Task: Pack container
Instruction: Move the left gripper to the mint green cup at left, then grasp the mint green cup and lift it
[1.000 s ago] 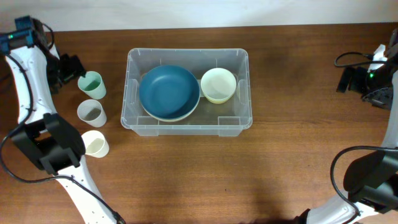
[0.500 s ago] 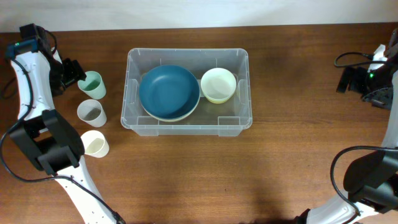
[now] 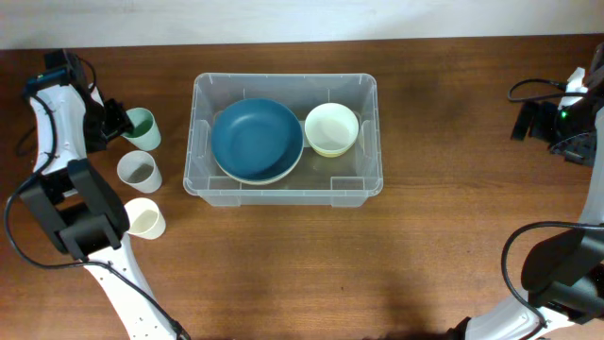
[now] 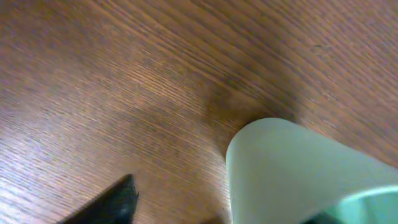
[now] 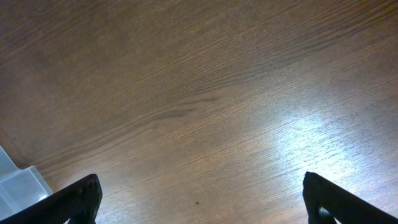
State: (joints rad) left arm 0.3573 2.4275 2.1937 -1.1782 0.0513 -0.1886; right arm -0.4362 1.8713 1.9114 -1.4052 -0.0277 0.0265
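The clear plastic container (image 3: 283, 79) stands at the table's centre and holds a blue bowl (image 3: 256, 140) and a pale yellow-green bowl (image 3: 331, 128). Left of it a mint green cup (image 3: 140, 127) stands upright. My left gripper (image 3: 115, 121) is at that cup's left side. In the left wrist view the cup (image 4: 292, 168) fills the lower right and the left gripper (image 4: 224, 213) straddles its wall, open, with a gap between the outer finger (image 4: 115, 204) and the cup. My right gripper (image 5: 208, 205) hangs wide open over bare wood at the far right (image 3: 525, 121).
A grey-white cup (image 3: 138, 170) and a cream cup (image 3: 143, 217) stand in a column below the green one. A corner of the container (image 5: 18, 183) shows at the right wrist view's lower left. Cables lie by the right arm (image 3: 533, 90).
My left gripper has moved right, up to the green cup, and its jaws have narrowed. The right arm has not moved.
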